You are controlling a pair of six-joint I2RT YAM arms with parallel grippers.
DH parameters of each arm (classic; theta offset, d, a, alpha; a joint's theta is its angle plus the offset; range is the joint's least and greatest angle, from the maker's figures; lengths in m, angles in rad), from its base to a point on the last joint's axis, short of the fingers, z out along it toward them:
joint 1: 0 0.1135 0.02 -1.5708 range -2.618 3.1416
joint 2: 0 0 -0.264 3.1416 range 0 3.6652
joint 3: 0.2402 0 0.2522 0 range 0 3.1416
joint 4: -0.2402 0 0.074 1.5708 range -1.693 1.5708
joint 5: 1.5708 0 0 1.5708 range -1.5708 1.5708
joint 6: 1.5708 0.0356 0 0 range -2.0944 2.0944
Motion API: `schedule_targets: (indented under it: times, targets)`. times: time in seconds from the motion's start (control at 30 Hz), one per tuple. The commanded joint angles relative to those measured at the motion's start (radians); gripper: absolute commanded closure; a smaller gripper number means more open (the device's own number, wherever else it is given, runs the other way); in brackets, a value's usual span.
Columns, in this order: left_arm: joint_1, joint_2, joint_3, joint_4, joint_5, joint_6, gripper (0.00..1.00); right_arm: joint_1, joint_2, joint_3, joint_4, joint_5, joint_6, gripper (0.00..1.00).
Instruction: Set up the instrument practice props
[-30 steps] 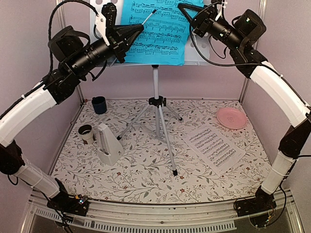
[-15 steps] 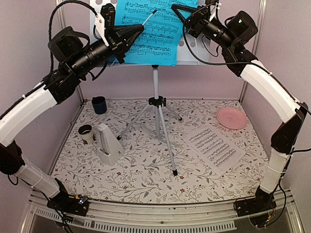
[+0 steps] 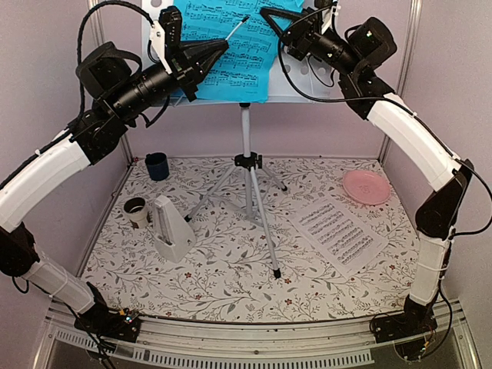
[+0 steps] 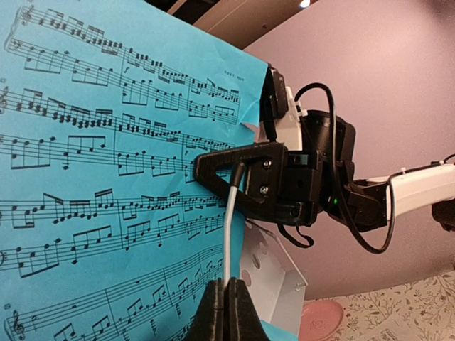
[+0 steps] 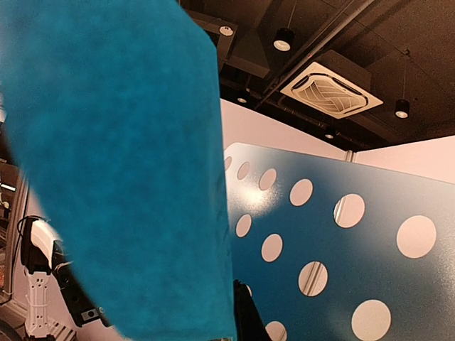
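Note:
The pale perforated music stand [image 3: 310, 83] rises on its silver tripod [image 3: 247, 163] at the back centre. Against its desk leans the bright blue music sheet [image 3: 223, 54]. My right gripper [image 3: 270, 15] is shut on that sheet's upper right edge; the right wrist view shows the blue music sheet [image 5: 121, 177] blurred in front of the stand [image 5: 341, 234]. My left gripper [image 4: 227, 284] is shut on a thin white wire arm [image 4: 227, 234] that crosses the sheet. The white music sheet [image 3: 340, 233] lies flat at the right. A white metronome [image 3: 171, 228] stands at the left.
A pink plate [image 3: 366, 186] lies at the back right and a dark blue cup [image 3: 157, 165] at the back left. A small pale cup [image 3: 136, 209] sits beside the metronome. The tripod's legs spread across the middle of the flowered mat [image 3: 231, 288].
My right gripper has moved left along the stand's top, carrying the blue sheet left with it. The left arm and the wire arm have stayed put.

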Motion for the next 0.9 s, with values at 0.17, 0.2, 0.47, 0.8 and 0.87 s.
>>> schedule_targets:
  times: [0.17, 0.2, 0.47, 0.8, 0.87]
  targets:
    - [0.0, 0.006, -0.014, 0.023, 0.061, -0.027, 1.0, 0.039, 0.064, 0.072, 0.061, -0.02, 0.006, 1.0]
    - [0.0, 0.006, -0.014, 0.025, 0.062, -0.027, 1.0, 0.04, 0.068, 0.076, 0.068, -0.021, 0.009, 1.0]
    - [0.0, 0.013, -0.018, 0.03, 0.066, -0.025, 1.0, 0.059, 0.076, 0.082, 0.103, -0.038, 0.007, 0.99]
    - [0.0, 0.011, -0.028, 0.039, 0.061, -0.029, 1.0, 0.071, 0.089, 0.084, 0.108, -0.026, -0.02, 0.76]
    - [0.0, 0.01, -0.03, 0.043, 0.054, -0.035, 1.0, 0.072, 0.087, 0.085, 0.11, -0.024, -0.021, 0.72]
